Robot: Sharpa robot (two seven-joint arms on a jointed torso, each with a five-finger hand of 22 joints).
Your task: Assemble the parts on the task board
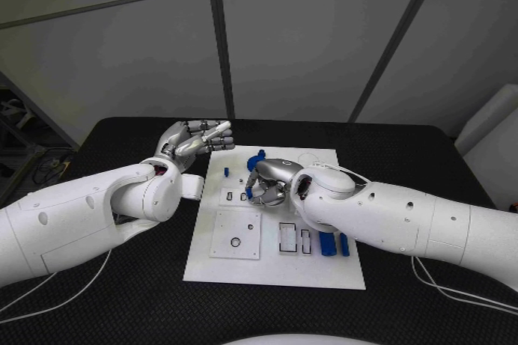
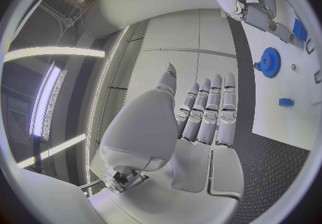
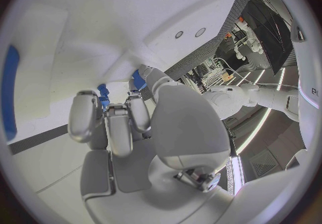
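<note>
pinching a small blue part (image 3: 102, 95) between right hand (image 1: 270, 185) fingertips over the task board (image 1: 324, 270); left hand (image 1: 197, 141) open, holding nothing.

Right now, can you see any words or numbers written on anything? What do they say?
No text can be read for sure.
The task board: plain white, no words or numbers visible.
The blue gear and the other blue parts: no markings visible.
The left hand and right hand: no labels visible.
A dark mark at the right wrist view's rim: cut off, too small to read.
</note>
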